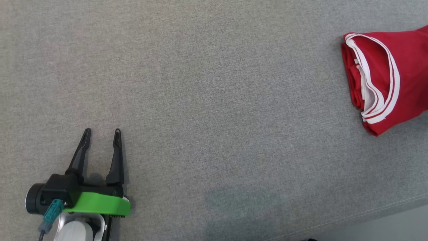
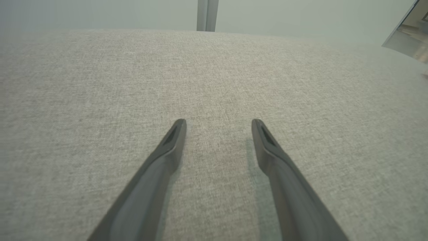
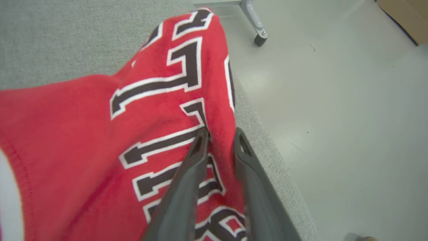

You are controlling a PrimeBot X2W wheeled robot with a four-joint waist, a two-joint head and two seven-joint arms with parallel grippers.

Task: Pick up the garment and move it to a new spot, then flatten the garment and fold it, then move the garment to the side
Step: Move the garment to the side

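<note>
My left jaws stand wide apart and empty over the gray worktop (image 1: 214, 100) at near left. The folded red garment (image 1: 406, 60) lies at far right, by the worktop's edge. My right jaws sit nearly together on it, but I cannot tell whether they pinch the cloth.

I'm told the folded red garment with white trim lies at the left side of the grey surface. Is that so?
Not quite. The folded red garment with white trim lies at the right side of the grey surface, not the left, as the head view shows. At the left of that view is the robot's left gripper, open over bare fabric.
</note>
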